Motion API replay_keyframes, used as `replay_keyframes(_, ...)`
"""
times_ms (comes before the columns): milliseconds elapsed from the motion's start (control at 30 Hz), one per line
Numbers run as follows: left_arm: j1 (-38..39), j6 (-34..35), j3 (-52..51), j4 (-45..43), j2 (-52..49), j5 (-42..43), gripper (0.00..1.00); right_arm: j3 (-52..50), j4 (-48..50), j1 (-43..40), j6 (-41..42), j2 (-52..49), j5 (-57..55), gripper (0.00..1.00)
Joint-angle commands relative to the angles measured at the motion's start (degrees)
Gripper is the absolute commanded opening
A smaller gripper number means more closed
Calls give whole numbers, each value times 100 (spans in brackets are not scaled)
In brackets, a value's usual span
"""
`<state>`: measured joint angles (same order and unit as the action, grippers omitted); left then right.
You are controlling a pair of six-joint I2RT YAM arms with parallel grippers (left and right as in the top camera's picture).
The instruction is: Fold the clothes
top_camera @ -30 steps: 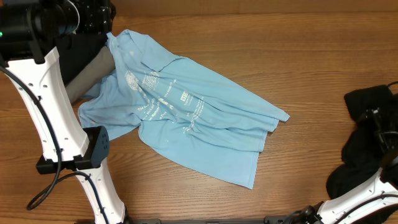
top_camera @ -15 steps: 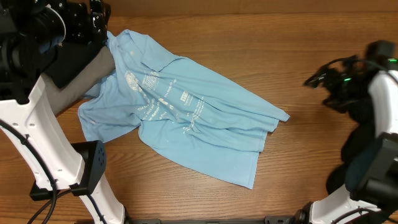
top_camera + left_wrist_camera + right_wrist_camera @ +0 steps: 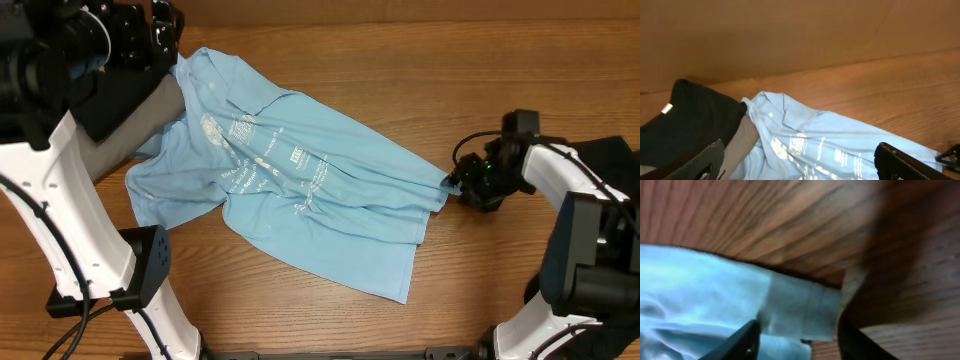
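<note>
Fold barely begun. The blue T-shirt (image 3: pixel 300 190) lies open & rumpled on the table (image 3: pixel 400 60), centre-left, white print up, slanting from top-left to lower-right. No real fold is made in it as far as I can see, only creases & some lapped-over cloth. R gripper (image 3: pixel 797 329) is down low at the shirt's far right corner, jaws part-way apart w/ the hemmed corner lying btwn the fingers (image 3: pixel 742 342). Wrist view shows no pinch, so I'd call it straddling, no hold yet. L gripper (image 3: pixel 797 150) hangs above the shirt's top-left end, jaws wide, nothing in them. Just beside that end a black garment (image 3: pixel 695 115) & a grey cloth (image 3: pixel 742 145) sit folded in a stack, w/ the shirt's edge touching the grey. Judgement: step in hand = taking the corner to pull the shirt flat or start the 1st fold. Left to do: flatten, every fold on the blue one, then the black one at far right, which looks untouched.
</note>
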<state>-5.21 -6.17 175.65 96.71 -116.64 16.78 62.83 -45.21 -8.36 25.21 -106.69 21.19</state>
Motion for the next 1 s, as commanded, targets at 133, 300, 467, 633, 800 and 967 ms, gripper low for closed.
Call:
replay_keyframes(133, 4, -68, -306, 9, 13, 90, 98, -15, 1023, 33, 350, 4, -59, 19)
replay_keyframes(300, 4, -68, -457, 9, 13, 131, 97, 688, 1722, -254, 354, 4, -57, 4)
replay_keyframes(467, 39, -70, -492, 9, 13, 127, 96, 1526, 2549, -577, 542, 4, -57, 4)
replay_keyframes(633, 133, -96, -492, 9, 13, 125, 97, 2107, 2837, -848, 931, 4, -15, 91)
replay_keyframes(800, 197, -164, -492, 9, 15, 98, 98, 2166, 2302, -1150, 494, 26, 485, 100)
replay_keyframes(967, 197, -256, -490, 9, 122, 98, 97, 2168, 800, -1403, -531, 219, 890, 100)
